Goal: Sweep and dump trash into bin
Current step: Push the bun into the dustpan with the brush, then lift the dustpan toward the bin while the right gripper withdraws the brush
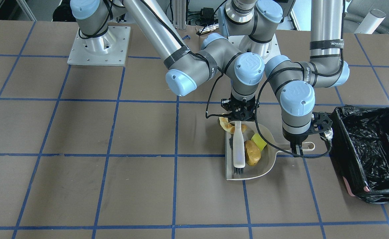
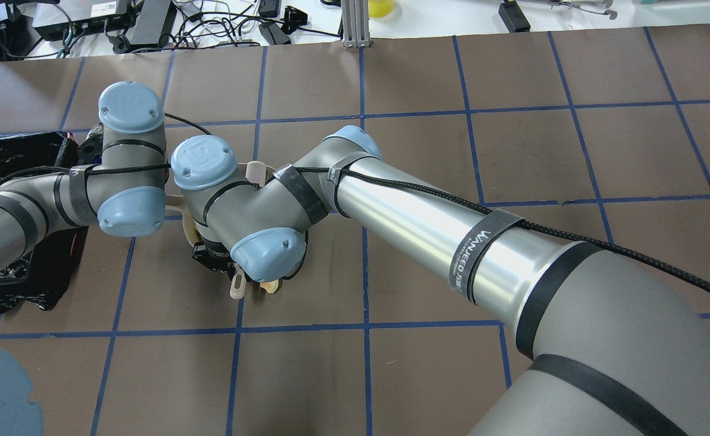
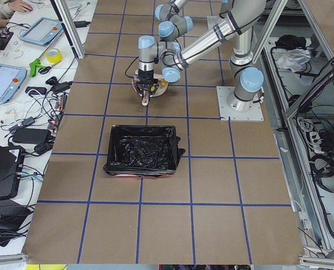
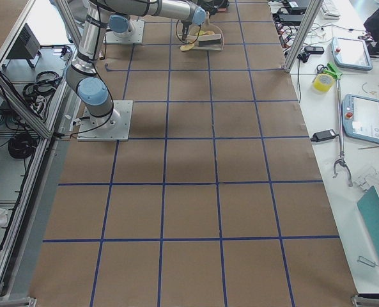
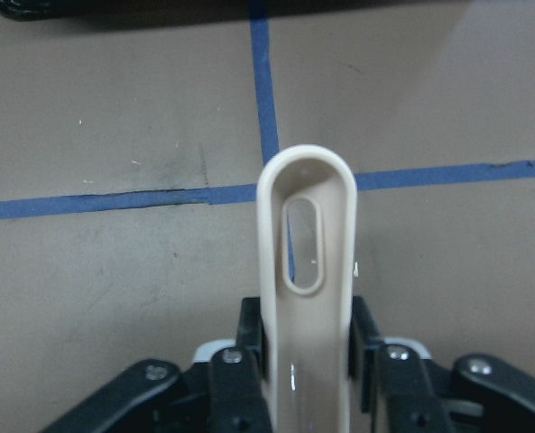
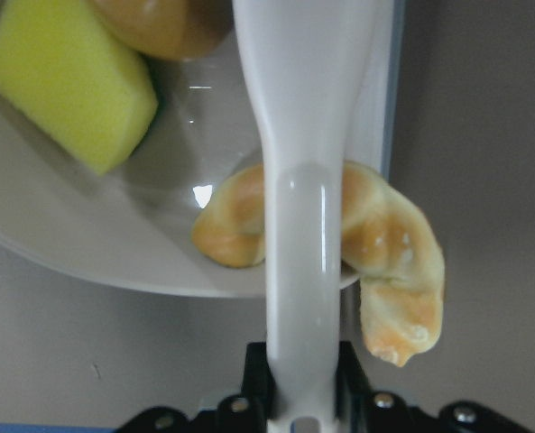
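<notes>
Trash (image 1: 253,153) lies in the dustpan (image 1: 268,166), its croissant piece (image 6: 389,234) overhanging the edge, while the right gripper (image 1: 239,120) clamps the brush (image 1: 238,147), the left gripper (image 1: 297,150) clamps the pan's handle (image 5: 305,271), and the bin (image 1: 338,146) stands just beside.

Your table (image 1: 81,132) is brown, crossed by a grid of blue tape. The dustpan (image 1: 267,166) is beige. The brush (image 1: 238,146) is off-white with dark bristles. The potato-like lump (image 1: 252,153) is golden-brown, the sponge wedge (image 1: 259,141) is bright yellow, and the croissant-like piece (image 6: 384,244) is tan with paler patches. The bin (image 1: 342,156) liner is glossy black, with a pink edge at one corner. The arms (image 1: 327,23) are silver-grey with pale blue joint caps (image 1: 249,64).
</notes>
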Robot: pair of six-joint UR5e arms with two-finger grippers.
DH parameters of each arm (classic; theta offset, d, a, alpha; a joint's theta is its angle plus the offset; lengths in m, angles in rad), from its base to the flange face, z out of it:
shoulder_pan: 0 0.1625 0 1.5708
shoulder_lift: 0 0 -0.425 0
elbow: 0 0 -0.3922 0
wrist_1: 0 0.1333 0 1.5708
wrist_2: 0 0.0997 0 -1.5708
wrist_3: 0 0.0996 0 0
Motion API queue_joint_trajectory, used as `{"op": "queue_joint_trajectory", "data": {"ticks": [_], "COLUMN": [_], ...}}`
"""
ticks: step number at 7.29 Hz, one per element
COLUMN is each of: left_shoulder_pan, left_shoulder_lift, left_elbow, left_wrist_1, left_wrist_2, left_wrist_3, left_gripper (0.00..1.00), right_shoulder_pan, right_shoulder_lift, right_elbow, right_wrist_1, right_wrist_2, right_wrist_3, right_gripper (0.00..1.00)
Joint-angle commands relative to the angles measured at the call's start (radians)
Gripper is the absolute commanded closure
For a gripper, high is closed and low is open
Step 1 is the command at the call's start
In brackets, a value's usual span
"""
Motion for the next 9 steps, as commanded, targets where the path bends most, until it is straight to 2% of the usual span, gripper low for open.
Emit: {"op": "queue_joint_trajectory", "data": {"ticks": [1, 4, 5, 6, 7, 8, 9], "left_shoulder_pan": [0.000, 0.000, 0.002, 0.008, 0.014, 0.017, 0.028], "left_shoulder_lift": [-0.001, 0.002, 0.002, 0.009, 0.017, 0.024, 0.026], "left_elbow": [0.000, 0.012, 0.037, 0.052, 0.092, 0.135, 0.174], "left_wrist_1": [0.000, 0.002, -0.018, -0.070, -0.150, -0.222, -0.279], "left_wrist_2": [-0.002, -0.011, -0.025, -0.084, -0.130, -0.140, -0.169], "left_wrist_3": [0.000, 0.010, 0.013, 0.006, 0.004, 0.004, 0.004], "left_gripper": [1.00, 1.00, 1.00, 1.00, 1.00, 1.00, 1.00], "right_shoulder_pan": [-0.071, -0.225, -0.312, -0.401, -0.475, -0.554, -0.633], "right_shoulder_lift": [-0.056, -0.166, -0.196, -0.213, -0.228, -0.228, -0.240], "right_elbow": [0.005, 0.015, 0.015, 0.015, 0.016, 0.025, 0.030], "right_wrist_1": [0.076, 0.266, 0.329, 0.389, 0.419, 0.425, 0.433], "right_wrist_2": [-0.026, -0.036, -0.092, -0.111, -0.179, -0.239, -0.252], "right_wrist_3": [-0.054, -0.240, -0.332, -0.428, -0.507, -0.609, -0.665], "right_gripper": [1.00, 1.00, 1.00, 1.00, 1.00, 1.00, 1.00]}}
